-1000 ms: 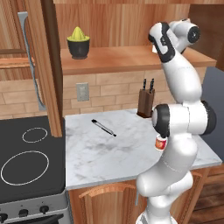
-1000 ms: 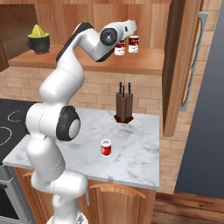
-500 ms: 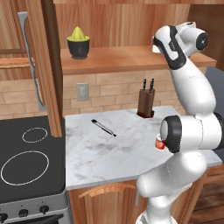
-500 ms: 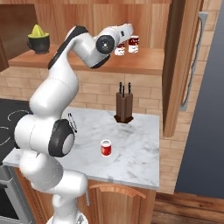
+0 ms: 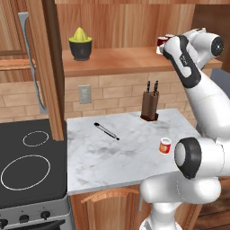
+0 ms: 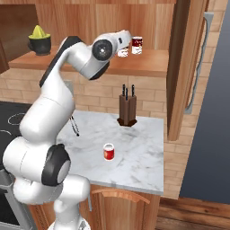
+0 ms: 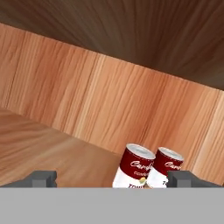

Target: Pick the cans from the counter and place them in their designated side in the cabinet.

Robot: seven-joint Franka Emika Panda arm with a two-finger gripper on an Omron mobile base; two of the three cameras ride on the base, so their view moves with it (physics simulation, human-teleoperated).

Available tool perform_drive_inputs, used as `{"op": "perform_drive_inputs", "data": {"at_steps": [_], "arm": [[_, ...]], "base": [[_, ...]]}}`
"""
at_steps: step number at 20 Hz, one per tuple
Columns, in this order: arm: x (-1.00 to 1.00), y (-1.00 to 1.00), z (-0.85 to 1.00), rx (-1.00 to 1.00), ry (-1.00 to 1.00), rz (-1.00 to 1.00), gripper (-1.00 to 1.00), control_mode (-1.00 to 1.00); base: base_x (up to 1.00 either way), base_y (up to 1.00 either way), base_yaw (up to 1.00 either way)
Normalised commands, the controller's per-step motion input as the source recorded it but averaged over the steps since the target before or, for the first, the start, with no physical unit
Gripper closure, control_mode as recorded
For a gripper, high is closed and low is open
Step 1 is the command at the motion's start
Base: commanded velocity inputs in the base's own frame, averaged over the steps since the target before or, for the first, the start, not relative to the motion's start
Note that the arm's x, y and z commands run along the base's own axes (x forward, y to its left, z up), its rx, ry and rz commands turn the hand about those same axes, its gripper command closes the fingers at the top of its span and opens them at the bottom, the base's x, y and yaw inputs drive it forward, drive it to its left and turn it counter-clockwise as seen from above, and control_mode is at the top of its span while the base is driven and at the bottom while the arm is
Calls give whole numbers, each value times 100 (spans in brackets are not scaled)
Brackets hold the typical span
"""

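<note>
Two dark red cans with white bands [image 7: 133, 166] [image 7: 165, 168] stand side by side on the cabinet shelf [image 7: 43, 144], close to the plank back. My gripper [image 7: 113, 179] is open, its fingertips [image 7: 41, 178] spread wide just in front of them, touching neither. From the right base view the gripper [image 6: 122, 50] hovers at the shelf's right part beside a shelved can [image 6: 137, 45]. A third, orange-red can [image 5: 165, 146] [image 6: 108, 152] stands upright on the white counter [image 5: 112, 157], near its front right edge.
A yellow juicer in a dark bowl [image 5: 80, 42] sits at the shelf's left. A knife block [image 5: 149, 105] stands at the counter's back, with a dark pen-like tool [image 5: 107, 131] lying mid-counter. The black stove [image 5: 27, 166] is left. Open wooden doors [image 5: 49, 67] [image 6: 184, 67] flank the shelf.
The gripper stays open and has drawn back slightly from the shelved cans. The arm's elbow has swung lower and to the right. The cans have not moved.
</note>
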Motion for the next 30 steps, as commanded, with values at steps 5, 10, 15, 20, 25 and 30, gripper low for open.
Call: {"op": "perform_drive_inputs", "data": {"at_steps": [5,10,15,20,25,30], "arm": [[-69,19,-55,-1,1,9,-100,-100],[-55,40,-49,0,4,6,-100,-100],[-40,35,-52,-3,5,9,-100,-100],[-33,28,-30,-6,8,3,-100,-100],[-40,25,-13,0,16,-3,-100,-100],[-31,28,-10,3,18,-12,-100,-100]], "base": [[0,0,0],[0,0,0],[0,0,0],[0,0,0],[0,0,0],[0,0,0]]}}
